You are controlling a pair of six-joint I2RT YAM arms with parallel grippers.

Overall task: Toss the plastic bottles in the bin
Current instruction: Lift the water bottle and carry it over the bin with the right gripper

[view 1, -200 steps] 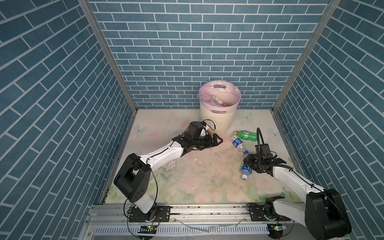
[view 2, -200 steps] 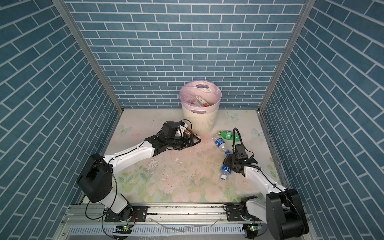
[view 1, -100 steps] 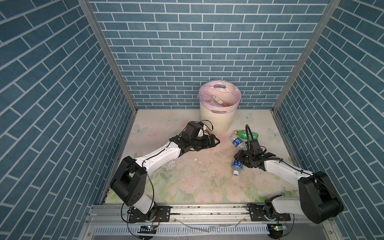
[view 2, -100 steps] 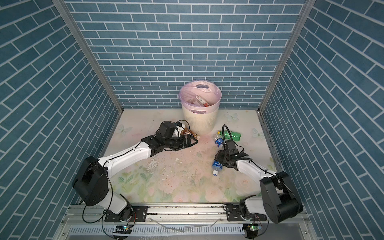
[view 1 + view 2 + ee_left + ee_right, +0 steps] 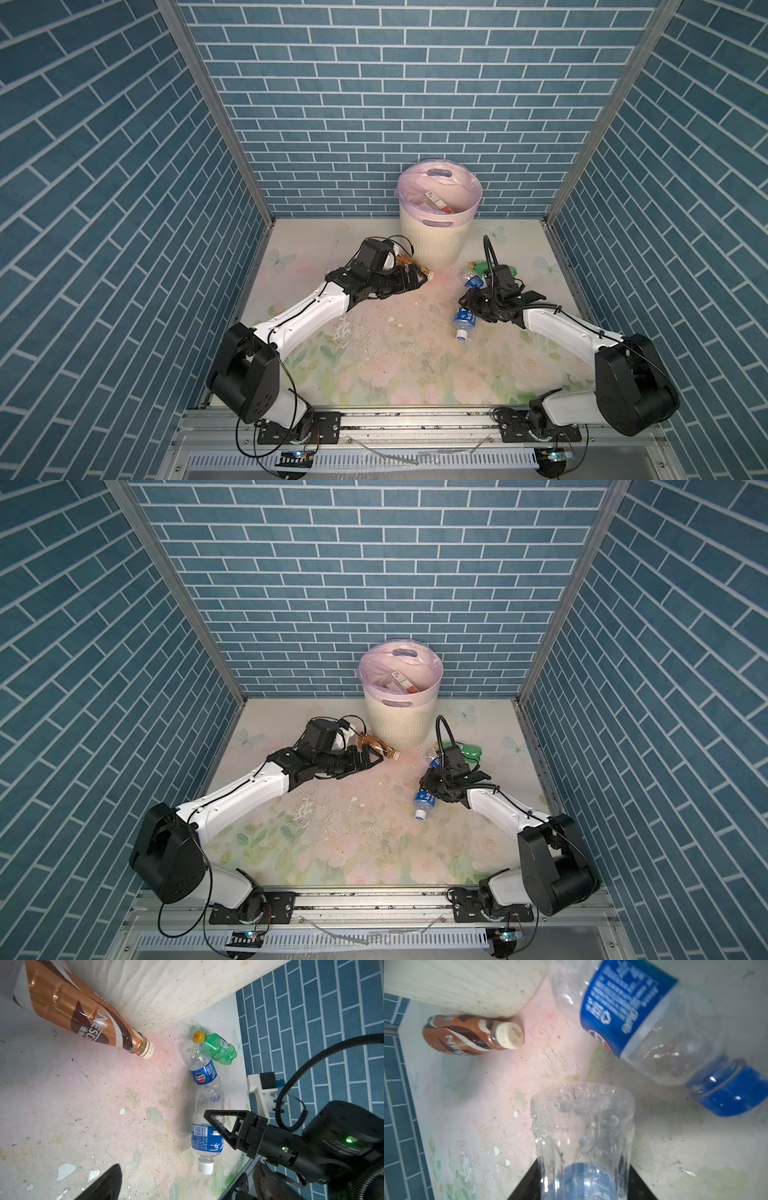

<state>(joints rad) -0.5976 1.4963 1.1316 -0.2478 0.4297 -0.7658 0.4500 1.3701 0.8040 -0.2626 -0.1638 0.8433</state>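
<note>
Right claw (image 5: pixel 430 789) is clenching the clear white-capped water bottle (image 5: pixel 465 323) around its body. The cap end is pointing away from the bin (image 5: pixel 432 243), and the wrist view is showing the bottle's base sticking out past the jaws. Change over the last second: that arm has been swinging in from well out on the bin's right and bringing the bottle along, so the grip is holding. The bottle is now sitting in front of the bin, slightly right and nearer to it. Can't tell if it's clear of the surface (image 5: pixel 374 365) or skimming it. Left claw (image 5: pixel 365 764) is fully released and empty, barely moving, hovering just beside the brown Nescafé bottle (image 5: pixel 79 1016) lying against the bin's left foot. The Pepsi bottle (image 5: pixel 204 1072) and green bottle (image 5: pixel 220 1049) are lying together by the bin's right foot, apparently touching. My read: one bottle is in transit, nothing dropped this cycle yet, and three more are waiting outside. Next it's needing a lift over the rim.
</note>
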